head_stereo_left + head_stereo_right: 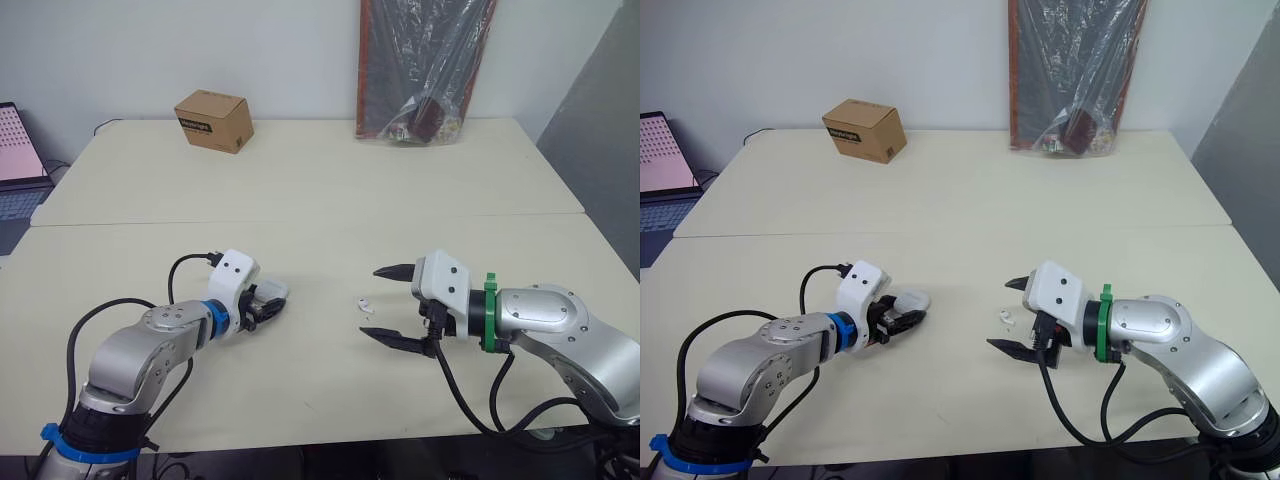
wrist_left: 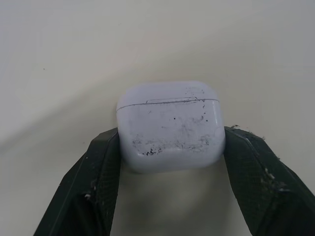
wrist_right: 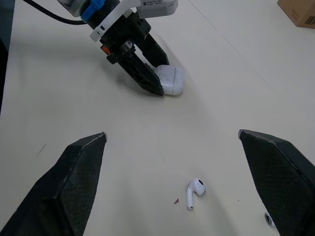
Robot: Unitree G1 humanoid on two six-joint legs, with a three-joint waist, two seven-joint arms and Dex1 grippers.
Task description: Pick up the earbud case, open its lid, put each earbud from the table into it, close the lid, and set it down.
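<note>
White earbud case (image 2: 170,125) rests on the table (image 1: 320,200), pinched by the left gripper (image 1: 272,302); the left wrist view reveals its scuffed lid shut. The right gripper (image 1: 372,301) gapes wide, one earbud (image 3: 194,191) between its tips.

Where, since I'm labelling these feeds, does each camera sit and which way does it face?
Left and right eye: on the head, facing forward and down over the table; both arms show.
Left wrist: on the left arm, facing along its fingers, which clamp the earbud case.
Right wrist: on the right arm, facing past the open right gripper to the earbud and the left gripper.
Shared: every view has the earbud case.
</note>
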